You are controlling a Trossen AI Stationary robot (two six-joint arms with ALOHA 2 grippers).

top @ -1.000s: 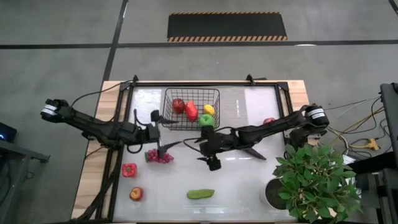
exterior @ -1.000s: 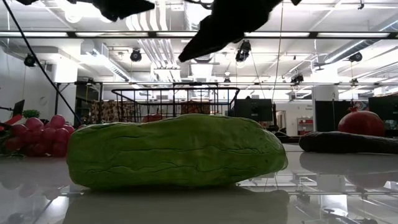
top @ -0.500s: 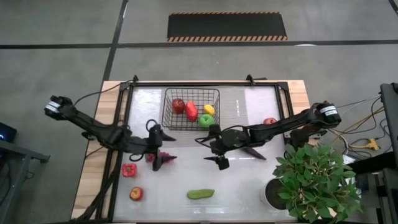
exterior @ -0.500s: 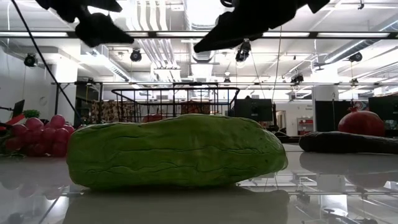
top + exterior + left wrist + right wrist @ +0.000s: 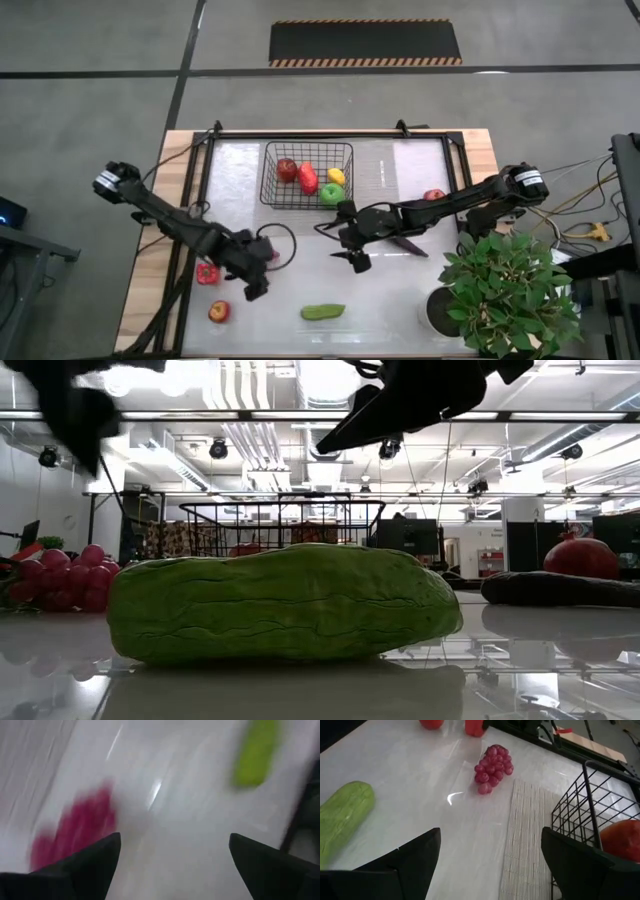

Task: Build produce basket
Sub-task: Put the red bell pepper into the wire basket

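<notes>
The black wire basket stands at the table's far middle and holds a red apple, a red pepper, a lemon and a green apple. On the table lie the grapes, a red pepper, an apple, the cucumber, the eggplant and a pomegranate. My left gripper hangs open, pointing down, just near of the grapes. My right gripper is open, in front of the basket, above the table.
A leafy potted plant fills the near right corner. The right arm reaches over the eggplant. In the low view the cucumber fills the foreground, with the grapes to its left. Bare tabletop lies between the cucumber and the basket.
My left gripper has swung from beside the basket's left side toward the table's near edge, past the grapes, tipping from near level to pointing down and rolling about; it stays open. My right gripper has drawn back a little toward the right, still open.
</notes>
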